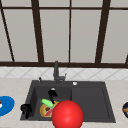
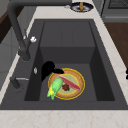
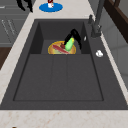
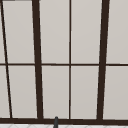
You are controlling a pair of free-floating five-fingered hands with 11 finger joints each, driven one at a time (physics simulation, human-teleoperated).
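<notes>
My right hand [image 1: 52,94] is down in the left basin of the dark sink [image 1: 90,117], by the back wall. Its fingers [image 3: 74,33] and thumb are open and point down just to the right of a green object with a yellow tip [image 2: 55,87]. That object lies tilted across a yellow-rimmed plate [image 2: 80,83] on the basin floor, beside a red strip [image 2: 71,83] and a small dark red piece. My left hand [image 1: 26,109] hangs in the air at the sink's front left corner, fingers relaxed and pointing down, holding nothing; it also shows at the far end of the right side view [image 3: 25,5].
A big red ball [image 1: 67,115] covers the sink's front edge. The dark faucet [image 1: 56,71] stands behind the basin. A blue plate [image 1: 6,105] with a small red and white thing sits on the left counter, a dark plate [image 2: 81,7] on the right. The sink's right half is a flat drainer.
</notes>
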